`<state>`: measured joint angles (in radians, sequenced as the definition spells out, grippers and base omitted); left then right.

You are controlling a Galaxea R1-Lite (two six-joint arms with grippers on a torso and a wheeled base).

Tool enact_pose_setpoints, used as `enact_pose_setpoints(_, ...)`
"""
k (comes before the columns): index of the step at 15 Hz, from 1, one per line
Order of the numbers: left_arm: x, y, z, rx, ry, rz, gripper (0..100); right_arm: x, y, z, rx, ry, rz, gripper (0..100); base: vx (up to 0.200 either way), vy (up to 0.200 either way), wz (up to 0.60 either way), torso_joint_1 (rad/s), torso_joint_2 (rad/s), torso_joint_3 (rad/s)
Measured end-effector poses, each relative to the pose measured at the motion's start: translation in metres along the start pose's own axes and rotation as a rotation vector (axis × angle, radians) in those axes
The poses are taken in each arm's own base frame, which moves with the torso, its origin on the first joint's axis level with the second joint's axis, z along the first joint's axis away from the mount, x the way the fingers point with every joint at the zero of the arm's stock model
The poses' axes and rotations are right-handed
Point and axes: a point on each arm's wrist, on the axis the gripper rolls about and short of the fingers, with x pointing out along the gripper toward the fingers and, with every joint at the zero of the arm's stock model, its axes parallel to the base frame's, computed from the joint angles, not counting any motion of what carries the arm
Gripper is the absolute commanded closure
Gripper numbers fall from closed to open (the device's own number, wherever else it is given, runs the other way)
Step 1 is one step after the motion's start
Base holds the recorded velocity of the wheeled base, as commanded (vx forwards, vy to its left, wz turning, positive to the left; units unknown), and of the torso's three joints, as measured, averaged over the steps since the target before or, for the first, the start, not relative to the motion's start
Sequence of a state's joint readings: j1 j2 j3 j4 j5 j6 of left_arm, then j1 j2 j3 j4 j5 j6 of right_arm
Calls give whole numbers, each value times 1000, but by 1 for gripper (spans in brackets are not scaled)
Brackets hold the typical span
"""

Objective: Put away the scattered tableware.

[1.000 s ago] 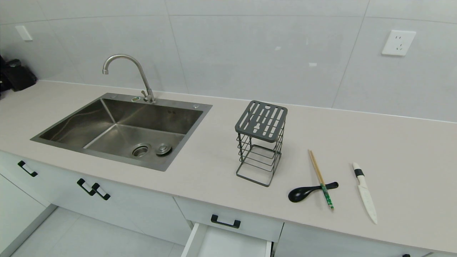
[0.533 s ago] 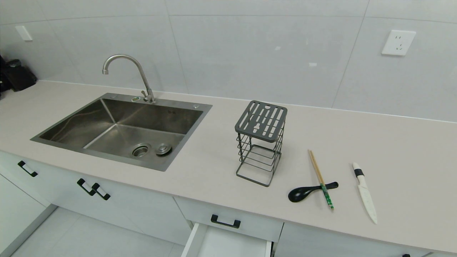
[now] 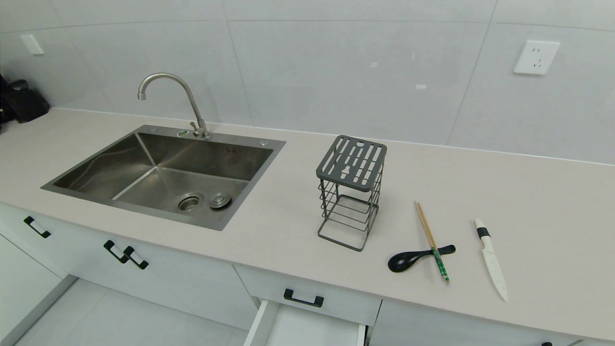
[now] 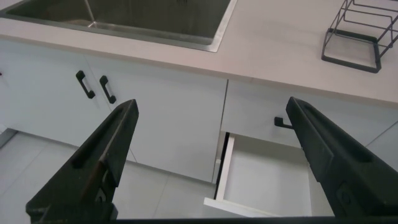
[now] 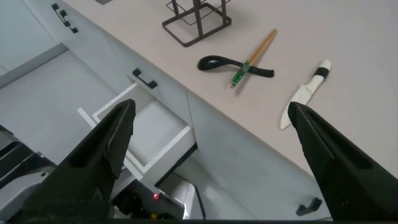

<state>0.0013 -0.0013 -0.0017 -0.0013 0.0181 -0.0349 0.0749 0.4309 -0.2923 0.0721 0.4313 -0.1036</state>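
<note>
Well left of rack (image 3: 352,164), sink (image 3: 204,157), faucet (image 3: 185,96).

left gripper (image 4: 211,106): fingers (image 4: 99,162) spread wide | drawer (image 4: 267,180) open under countertop (image 4: 273,43) | rack (image 4: 354,37) base on countertop

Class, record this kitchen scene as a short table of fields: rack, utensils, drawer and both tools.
Rack: upright on the counter, empty
Chopsticks: lying across the spoon handle, right of the rack
Knife: flat on the counter, apart, farthest right
Drawer: open below the counter
Left tool: open, holding nothing
Right tool: open, holding nothing
</note>
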Motion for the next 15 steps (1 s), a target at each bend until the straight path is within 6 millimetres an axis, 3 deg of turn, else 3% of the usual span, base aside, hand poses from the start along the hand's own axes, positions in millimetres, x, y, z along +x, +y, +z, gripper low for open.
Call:
enact_pose_setpoints(11, 0, 0, 0, 0, 0, 0, 0, 60, -31, 42, 91, 234, -5, 0, 0, 0, 0, 0, 0, 0)
enact_pose_setpoints(15, 0, 0, 0, 0, 0, 0, 0, 81, -36, 46, 80, 306, -22, 0, 0, 0, 0, 0, 0, 0)
